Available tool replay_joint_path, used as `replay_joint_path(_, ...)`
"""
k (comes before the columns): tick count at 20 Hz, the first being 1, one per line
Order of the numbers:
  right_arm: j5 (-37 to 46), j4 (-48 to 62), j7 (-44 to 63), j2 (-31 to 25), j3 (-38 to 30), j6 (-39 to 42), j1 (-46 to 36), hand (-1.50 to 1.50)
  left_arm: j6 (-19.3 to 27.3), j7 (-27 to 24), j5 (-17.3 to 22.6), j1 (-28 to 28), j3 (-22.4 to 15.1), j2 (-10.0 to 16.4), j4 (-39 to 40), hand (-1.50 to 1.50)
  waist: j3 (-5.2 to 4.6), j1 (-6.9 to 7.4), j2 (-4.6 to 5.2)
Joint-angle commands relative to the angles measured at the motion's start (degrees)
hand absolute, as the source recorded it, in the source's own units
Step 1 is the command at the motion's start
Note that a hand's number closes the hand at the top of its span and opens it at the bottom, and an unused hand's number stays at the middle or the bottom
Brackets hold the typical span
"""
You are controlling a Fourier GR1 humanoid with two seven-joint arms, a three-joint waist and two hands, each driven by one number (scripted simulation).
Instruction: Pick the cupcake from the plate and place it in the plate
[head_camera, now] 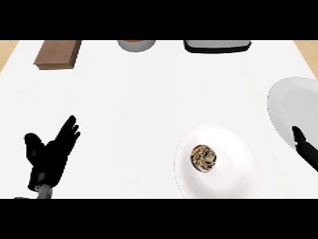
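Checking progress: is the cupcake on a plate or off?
On. The cupcake sits left of the middle of the near plate, apart from the right plate.

White counter [141,102] seen from above. A cupcake [204,158] sits left of centre on the near plate [223,186]. A second plate [295,102] lies at the right edge, the right hand [316,156] overlapping its lower rim with fingers straight. The left hand [48,161] rests open at lower left. Along the far edge are a brown block [58,53], a grey bowl [136,45] and a dark tray [216,45].
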Motion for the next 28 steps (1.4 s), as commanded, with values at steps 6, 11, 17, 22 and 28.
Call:
replay_joint_path(6, 6.28, -16.98, -1.18, 5.64, 4.54, -1.25, 18.18, -1.50, -0.82, 0.38, -2.36, 1.28, -2.99, -5.47, -0.76, 0.00, 0.18, 1.85, 0.12)
replay_joint_path(11, 17.01, -20.35, 13.33, -5.64, 11.26, 6.73, 22.55, -1.50, -2.06, -0.57, -1.51, -0.07, -2.38, -4.71, 0.84, 0.00, -0.03, 2.01, 0.25)
replay_joint_path(17, 28.30, -28.82, 32.51, -7.68, 19.91, 11.21, 20.34, -1.50, -4.42, -1.71, -1.01, -2.55, -0.31, -4.09, 5.00, 0.00, 0.05, 2.42, 0.38)
replay_joint_path(22, 38.45, -28.87, 48.11, -5.10, 27.36, 15.35, 11.57, -1.50, -3.24, 1.12, -2.04, -2.19, -1.57, -5.29, 1.42, 0.00, 0.14, 2.94, 0.32)
replay_joint_path(28, 46.04, -20.01, 54.72, 2.33, 31.98, 15.74, 1.40, -1.50, -2.22, -2.31, -5.29, -1.12, -2.25, -8.61, 4.51, 0.00, 0.18, 2.62, 0.30)
